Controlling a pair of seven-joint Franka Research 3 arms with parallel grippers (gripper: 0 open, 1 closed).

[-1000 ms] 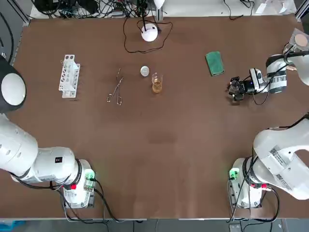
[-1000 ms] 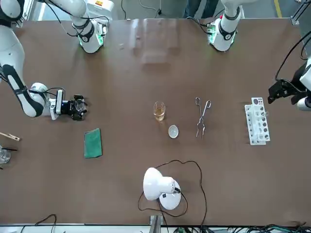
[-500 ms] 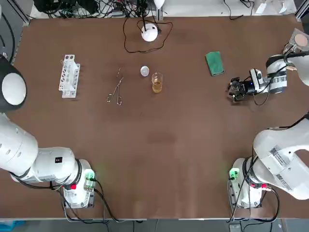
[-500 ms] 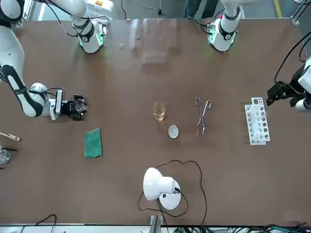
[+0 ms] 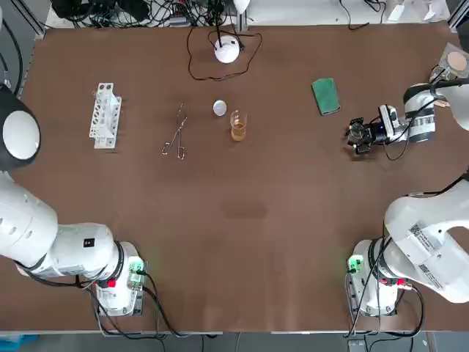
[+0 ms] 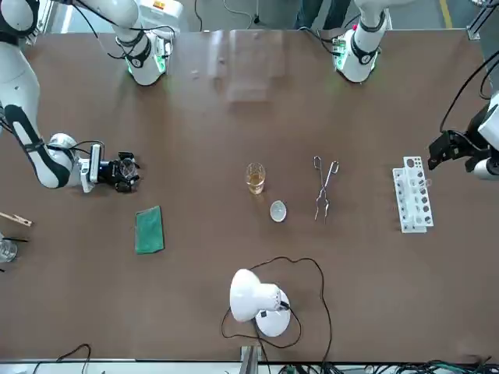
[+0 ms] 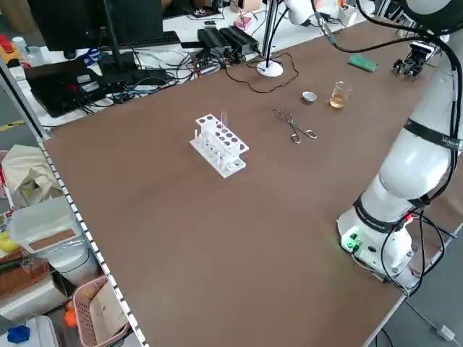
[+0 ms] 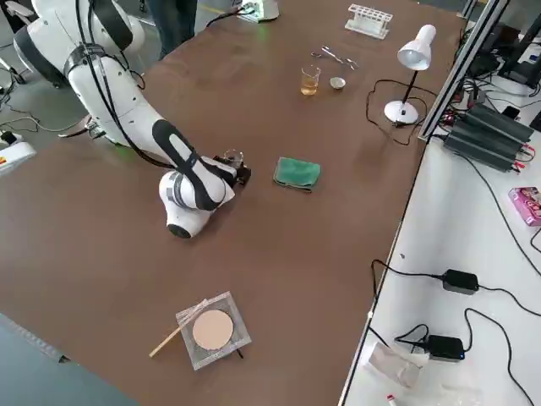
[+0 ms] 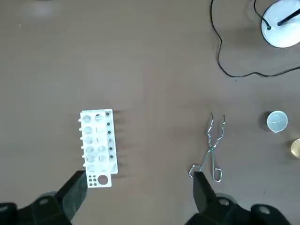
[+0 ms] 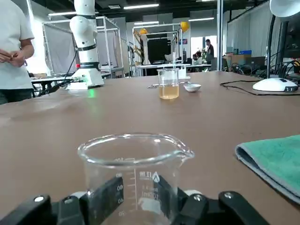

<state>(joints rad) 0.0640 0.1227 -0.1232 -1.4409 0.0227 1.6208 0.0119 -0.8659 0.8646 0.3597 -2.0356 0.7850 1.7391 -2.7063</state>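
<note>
The right jaws were closed on the lower wall of a small beaker (image 10: 133, 176), one finger on each side. The beaker was clear glass and empty, upright, with a rolled rim, a pouring lip and faint white printed marks on its wall. It sat low over the worktop (image 5: 249, 220) towards the right edge, with a green cloth (image 5: 325, 96) near it on the far side. A glass of amber liquid (image 5: 238, 125) stood well apart to the left. The left jaws hung spread wide and empty, high over the white tube rack (image 9: 97, 147) on the left.
</note>
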